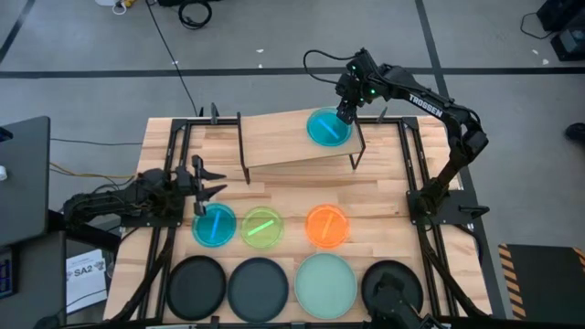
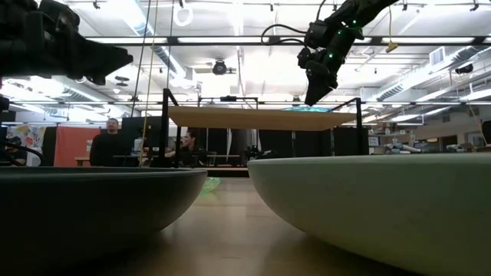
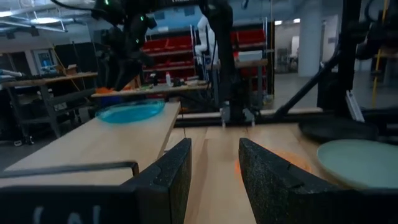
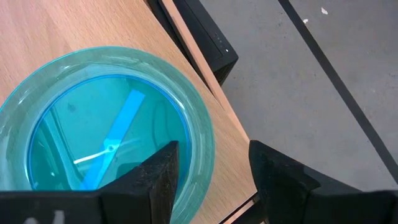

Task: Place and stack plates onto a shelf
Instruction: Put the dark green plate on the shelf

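The shelf (image 1: 283, 137) is a light-wood board on black legs at the table's far side. One blue translucent plate (image 1: 325, 128) lies flat on its right part. My right gripper (image 1: 346, 111) is open at that plate's far right rim (image 4: 202, 149), one finger over the plate and one outside it; no touch shows. My left gripper (image 1: 207, 183) is open, held level near the table's left, just beyond a second blue plate (image 1: 214, 225). A green plate (image 1: 262, 228) and an orange plate (image 1: 326, 226) lie in the same row on the table.
Along the near edge lie a black plate (image 1: 196, 286), a dark grey plate (image 1: 259, 289), a pale mint plate (image 1: 326, 284) and another dark plate (image 1: 393, 285). The shelf's left half (image 1: 265, 137) is bare wood. People sit in the room behind (image 2: 111, 142).
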You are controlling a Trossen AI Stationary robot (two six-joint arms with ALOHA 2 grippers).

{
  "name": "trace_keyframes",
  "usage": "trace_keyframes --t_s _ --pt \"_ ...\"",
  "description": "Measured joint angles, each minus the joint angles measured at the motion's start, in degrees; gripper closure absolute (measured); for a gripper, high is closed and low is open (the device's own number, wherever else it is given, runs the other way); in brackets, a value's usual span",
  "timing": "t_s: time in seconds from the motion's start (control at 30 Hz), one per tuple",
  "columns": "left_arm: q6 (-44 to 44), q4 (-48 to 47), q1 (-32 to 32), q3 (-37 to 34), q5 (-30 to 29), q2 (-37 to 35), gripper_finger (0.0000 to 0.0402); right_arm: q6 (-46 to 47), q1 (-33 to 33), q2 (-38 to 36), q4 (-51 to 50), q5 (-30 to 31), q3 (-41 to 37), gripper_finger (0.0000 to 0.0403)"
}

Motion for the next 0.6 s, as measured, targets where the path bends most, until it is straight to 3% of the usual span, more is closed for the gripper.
trace_keyframes --t_s 0.4,0.6 --pt "-6.84 5.62 0.00 -0.02 1.97 0.06 0.0260 0.00 0.00 0.00 0.26 -0.01 0.00 0.0203" --pt "-10.38 10.13 -0.47 0.00 4.41 3.46 0.0260 0.00 0.00 0.00 0.24 -0.01 0.00 0.0203"
